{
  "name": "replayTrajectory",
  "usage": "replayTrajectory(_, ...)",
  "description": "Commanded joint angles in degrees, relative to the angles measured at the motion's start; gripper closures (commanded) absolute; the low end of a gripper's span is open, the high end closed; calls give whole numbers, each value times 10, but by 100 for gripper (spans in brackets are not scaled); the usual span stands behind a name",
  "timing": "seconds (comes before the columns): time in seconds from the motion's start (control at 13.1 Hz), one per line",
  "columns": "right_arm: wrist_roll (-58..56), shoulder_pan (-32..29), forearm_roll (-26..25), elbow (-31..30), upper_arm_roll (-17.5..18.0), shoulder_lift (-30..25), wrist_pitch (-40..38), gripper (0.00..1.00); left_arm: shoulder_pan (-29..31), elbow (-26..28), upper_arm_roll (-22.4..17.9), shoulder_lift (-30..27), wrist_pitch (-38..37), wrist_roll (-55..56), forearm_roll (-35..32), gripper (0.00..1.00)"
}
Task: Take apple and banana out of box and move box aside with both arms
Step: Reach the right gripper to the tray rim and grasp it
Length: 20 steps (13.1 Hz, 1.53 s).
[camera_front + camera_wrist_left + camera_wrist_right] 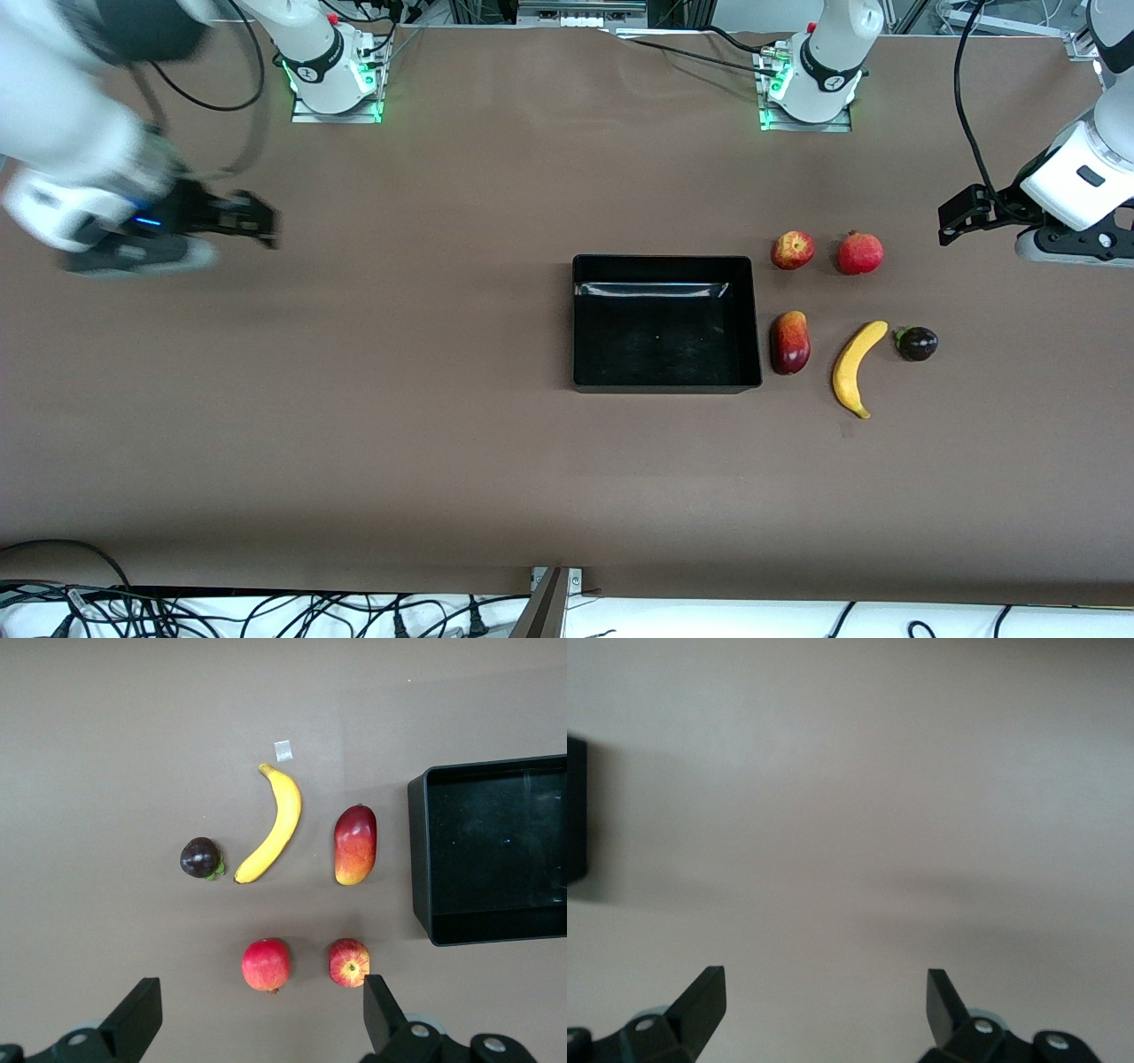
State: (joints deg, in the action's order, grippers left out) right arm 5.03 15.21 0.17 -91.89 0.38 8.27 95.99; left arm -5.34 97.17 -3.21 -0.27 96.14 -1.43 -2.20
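While both jaws gape, box (666, 323) edges sit unobstructed.

"What crowds the fruit?"

"I see the mango (790, 342) just beside the box (664, 383) wall, a slim gap between. The banana (858, 367) has open lanes on both flanks; the dark fruit (917, 343) sits near its upper tip."

"And the apple (792, 250)?"

"The pomegranate (860, 252) is close beside it. I find bare surface (354, 399) under the right gripper (266, 221)."
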Motion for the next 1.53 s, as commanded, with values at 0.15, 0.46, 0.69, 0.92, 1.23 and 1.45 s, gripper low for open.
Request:
replayTrajectory(0.15,67,86,45,14,-3,82,69,0,0,-4,-1,1,-14,3,1,0)
replayTrajectory(0.46,282,192,68,15,-3,182,207,0,0,-8,-2,2,-21,3,-1,0)
replayTrajectory(0.69,400,263,64,20,-6,260,336,0,1,-14,-1,2,-20,3,-1,0)
replayTrajectory(0.92,460,304,34,43,-11,322,392,0,1,-15,0,1,-26,3,0,0)
replayTrajectory(1.23,481,322,13,43,-12,354,421,21,-3,-20,13,0,-35,2,-1,0)
replayTrajectory(1.45,479,322,17,43,-12,352,420,91,-3,-29,10,2,-36,3,0,0)
